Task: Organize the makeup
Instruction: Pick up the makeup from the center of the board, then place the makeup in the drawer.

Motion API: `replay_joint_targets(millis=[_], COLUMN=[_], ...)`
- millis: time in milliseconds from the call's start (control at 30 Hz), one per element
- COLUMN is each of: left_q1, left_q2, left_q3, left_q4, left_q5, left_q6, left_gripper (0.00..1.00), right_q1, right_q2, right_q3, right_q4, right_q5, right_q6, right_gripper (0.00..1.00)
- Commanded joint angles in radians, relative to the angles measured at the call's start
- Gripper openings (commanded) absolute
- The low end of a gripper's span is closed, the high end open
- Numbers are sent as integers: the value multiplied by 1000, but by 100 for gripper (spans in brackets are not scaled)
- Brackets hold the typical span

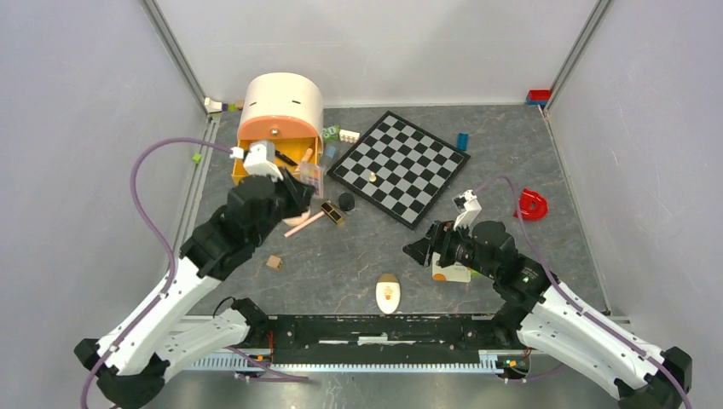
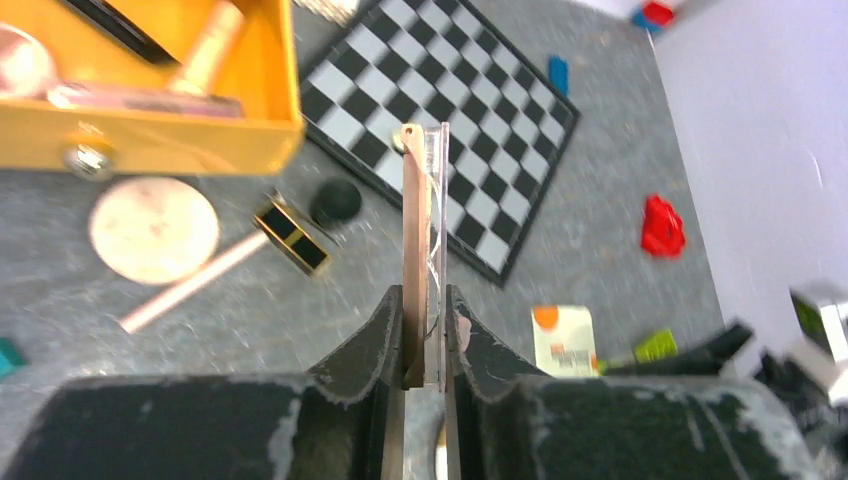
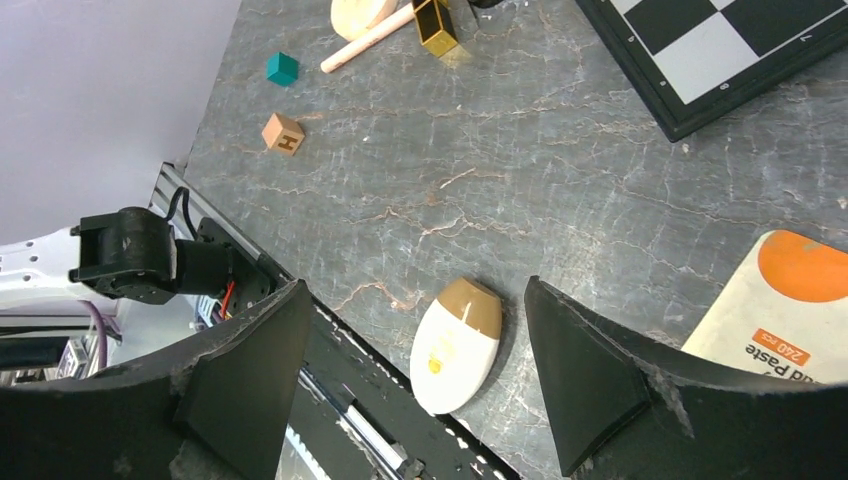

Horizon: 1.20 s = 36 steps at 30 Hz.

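Left gripper (image 2: 425, 335) was clamped on a thin palette (image 2: 424, 230), held edge-on above the table (image 1: 341, 256), just beside the open orange drawer (image 2: 150, 140). A round compact (image 2: 153, 228), a pink brush (image 2: 190, 285) and a black-gold case (image 2: 292, 238) lay on the table near the drawer front. Right gripper (image 3: 415, 300) stood wide open, holding nothing. The cream oval (image 3: 455, 345) lay on the table below it, seen between its fingers. The sachet (image 3: 790, 300) lay near the oval.
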Motion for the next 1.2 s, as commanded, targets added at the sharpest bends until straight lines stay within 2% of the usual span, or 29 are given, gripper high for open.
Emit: replay_joint_targets(millis=[0, 200, 400, 700, 1167], left_q1=[157, 326, 431, 453, 453], left_q2=[104, 261, 331, 465, 621], left_q3=[122, 209, 211, 230, 293], left_q4=[-25, -21, 91, 211, 224], left_q5=[95, 182, 281, 308, 275], left_q6=[111, 178, 246, 311, 373], left_gripper=[2, 2, 2, 2, 2], right_q1=[-3, -3, -3, -3, -3], right_q2=[-32, -82, -83, -114, -100], right_q3=[25, 20, 49, 68, 66], right_q4=[-50, -125, -192, -258, -263], right_q5=[43, 71, 98, 136, 139], right_q6=[-9, -17, -42, -65, -76], right_gripper=[85, 85, 85, 85, 86])
